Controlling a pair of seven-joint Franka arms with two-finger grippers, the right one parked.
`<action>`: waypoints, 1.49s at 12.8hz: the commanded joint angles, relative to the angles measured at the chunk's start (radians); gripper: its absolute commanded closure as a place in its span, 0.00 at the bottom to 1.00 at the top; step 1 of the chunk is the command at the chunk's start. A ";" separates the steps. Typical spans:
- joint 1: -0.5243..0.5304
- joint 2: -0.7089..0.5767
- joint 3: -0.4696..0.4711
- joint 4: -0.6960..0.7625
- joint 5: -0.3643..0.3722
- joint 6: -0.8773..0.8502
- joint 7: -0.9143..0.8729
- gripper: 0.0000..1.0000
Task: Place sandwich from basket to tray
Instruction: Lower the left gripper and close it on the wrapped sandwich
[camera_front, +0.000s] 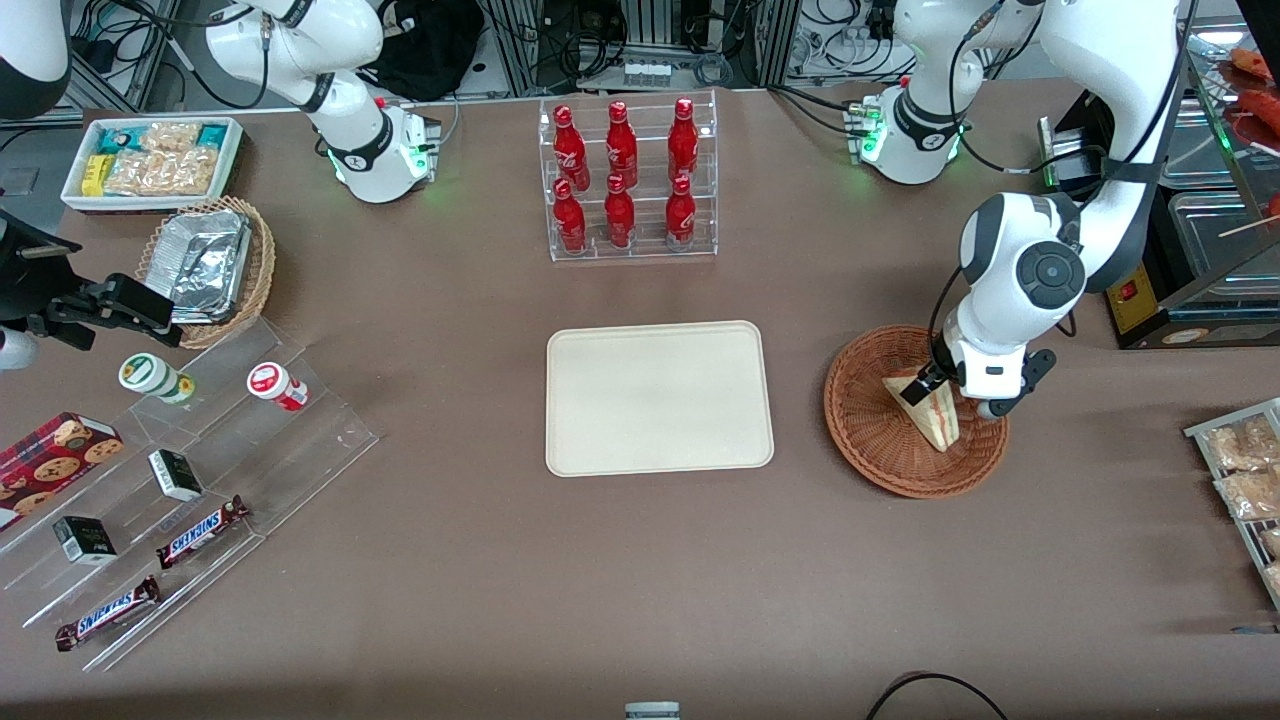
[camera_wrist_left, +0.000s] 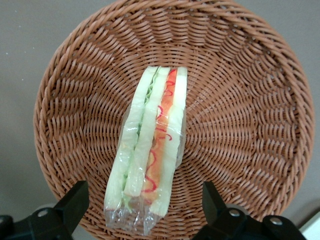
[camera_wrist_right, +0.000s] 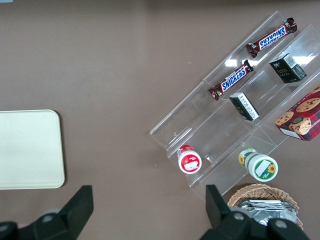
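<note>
The wrapped sandwich (camera_wrist_left: 150, 150) lies in the wicker basket (camera_wrist_left: 250, 100), the gripper (camera_wrist_left: 142, 210) just above with jaws released astride it, the cream tray (camera_front: 660, 400) bare.

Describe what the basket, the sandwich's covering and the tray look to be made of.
Basket: woven wicker, reddish-brown, matte; interlaced strands show. Sandwich: soft white bread in what looks like clear plastic film, glossy and crinkled at its end. Tray: smooth cream surface, probably plastic. The open claw hangs over the sandwich in the basket.
</note>
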 joint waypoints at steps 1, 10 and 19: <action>-0.009 0.021 0.004 0.000 0.012 0.020 -0.015 0.00; -0.004 0.035 0.004 0.006 0.021 0.014 0.041 0.90; -0.070 0.035 -0.005 0.326 0.019 -0.489 0.162 0.94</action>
